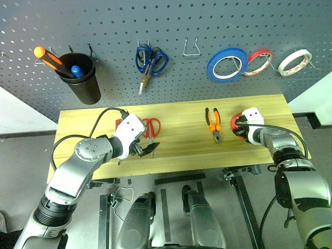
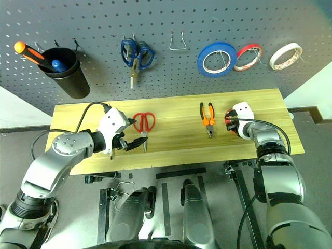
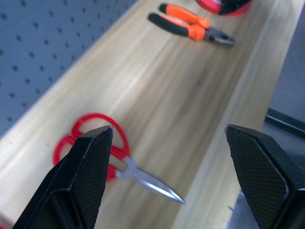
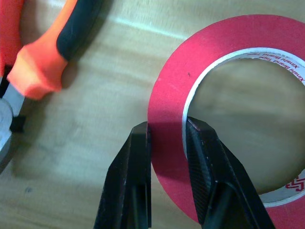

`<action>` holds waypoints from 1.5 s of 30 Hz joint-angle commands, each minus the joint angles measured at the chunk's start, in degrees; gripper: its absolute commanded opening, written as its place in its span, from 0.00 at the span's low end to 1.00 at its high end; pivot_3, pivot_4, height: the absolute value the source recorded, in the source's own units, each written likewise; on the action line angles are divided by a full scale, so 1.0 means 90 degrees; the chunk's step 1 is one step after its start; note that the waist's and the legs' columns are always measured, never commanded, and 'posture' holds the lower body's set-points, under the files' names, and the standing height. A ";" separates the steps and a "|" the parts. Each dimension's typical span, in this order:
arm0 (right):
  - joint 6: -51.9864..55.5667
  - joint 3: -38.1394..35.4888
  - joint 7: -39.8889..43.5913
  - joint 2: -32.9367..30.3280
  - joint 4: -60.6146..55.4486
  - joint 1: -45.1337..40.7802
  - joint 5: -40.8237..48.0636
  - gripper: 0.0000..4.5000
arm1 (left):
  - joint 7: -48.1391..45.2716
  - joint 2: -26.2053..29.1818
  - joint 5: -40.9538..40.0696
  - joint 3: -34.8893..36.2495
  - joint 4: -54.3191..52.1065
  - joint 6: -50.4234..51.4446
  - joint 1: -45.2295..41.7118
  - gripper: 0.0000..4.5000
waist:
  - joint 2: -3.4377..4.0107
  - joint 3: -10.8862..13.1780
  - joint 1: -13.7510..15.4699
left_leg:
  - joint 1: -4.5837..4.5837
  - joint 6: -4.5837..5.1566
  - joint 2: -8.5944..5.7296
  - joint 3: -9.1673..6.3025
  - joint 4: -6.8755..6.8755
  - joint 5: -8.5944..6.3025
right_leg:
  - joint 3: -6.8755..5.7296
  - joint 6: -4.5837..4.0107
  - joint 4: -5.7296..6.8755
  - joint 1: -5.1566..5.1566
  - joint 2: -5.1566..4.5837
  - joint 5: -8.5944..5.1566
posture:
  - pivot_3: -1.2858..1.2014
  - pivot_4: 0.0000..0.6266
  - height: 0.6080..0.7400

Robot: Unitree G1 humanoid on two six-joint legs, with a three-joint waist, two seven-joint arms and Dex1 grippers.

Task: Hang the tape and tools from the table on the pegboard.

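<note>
The right gripper [image 4: 167,131] was clamped on the rim of the tape [image 4: 174,86], which lay on the table [image 1: 181,122] beside the pliers [image 1: 213,123]. The left gripper [image 3: 167,157] hovered with fingers apart above the red-handled scissors [image 2: 143,124].

On the surface [image 2: 171,150] the pliers [image 2: 208,118] sit near the middle, with the scissors [image 2: 143,126] out at nine o'clock and the tape [image 2: 231,122] close by at three o'clock. The left tool [image 2: 136,139] hangs just over the scissors, and the right tool [image 4: 167,131] sits on the tape's rim. Behind the surface, at twelve o'clock, stands the pegboard [image 2: 155,67].
</note>
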 commanded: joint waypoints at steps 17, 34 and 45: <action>0.2351 -0.1802 -0.0130 -0.0820 -0.7076 0.3498 0.1616 0.15 | -0.0633 -0.0500 -0.0815 0.0508 0.0424 -0.1382 -0.0343 0.88 | 0.0009 -0.0012 0.0028 | -0.0037 -0.0028 -0.0007 -0.0020 0.0018 0.0017 | -0.0078 0.0000 0.0006 -0.0020 -0.0029 0.0002 | 0.56 0.44 1.00; 0.2438 -0.2991 0.0199 -0.0940 -0.9274 0.4059 0.3080 0.15 | -0.0741 -0.0886 -0.0912 0.0535 0.0818 -0.2269 -0.0433 0.88 | 0.0018 -0.0035 0.0023 | -0.0035 -0.0027 -0.0006 -0.0018 0.0026 0.0019 | -0.0080 0.0000 0.0015 -0.0018 -0.0025 0.0004 | 0.55 0.40 1.00; 0.2225 -0.3006 0.0096 -0.0916 -0.9428 0.3811 0.3456 0.15 | -0.0709 -0.0915 -0.0916 0.0568 0.0900 -0.2427 -0.0436 0.88 | 0.0018 -0.0077 0.0014 | -0.0030 -0.0028 -0.0007 -0.0014 0.0042 0.0021 | -0.0080 0.0000 0.0036 -0.0018 -0.0024 0.0005 | 0.55 0.39 1.00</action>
